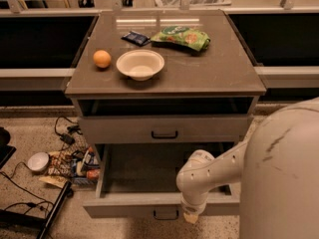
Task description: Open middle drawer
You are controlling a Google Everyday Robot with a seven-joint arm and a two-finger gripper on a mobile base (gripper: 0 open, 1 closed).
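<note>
The middle drawer (pixel 134 205) is pulled well out of the grey cabinet. Its low flat front faces me, with a small black bar handle (pixel 165 214) at centre and a plain grey inside. My gripper (pixel 190 217) hangs from the white arm (pixel 199 176) at the drawer's front edge, just right of the handle. The wrist hides most of it; only a tan tip shows. Above is the grey drawer with the taller front (pixel 164 131), with a dark gap over it. Any lower drawer is hidden.
On the cabinet top (pixel 224 73) are an orange (pixel 101 59), a white bowl (pixel 140 64), a green snack bag (pixel 182 36) and a dark packet (pixel 135 38). Cables, a white disc (pixel 38 161) and clutter (pixel 75 163) lie on the floor at left. My white body (pixel 284 178) fills the right.
</note>
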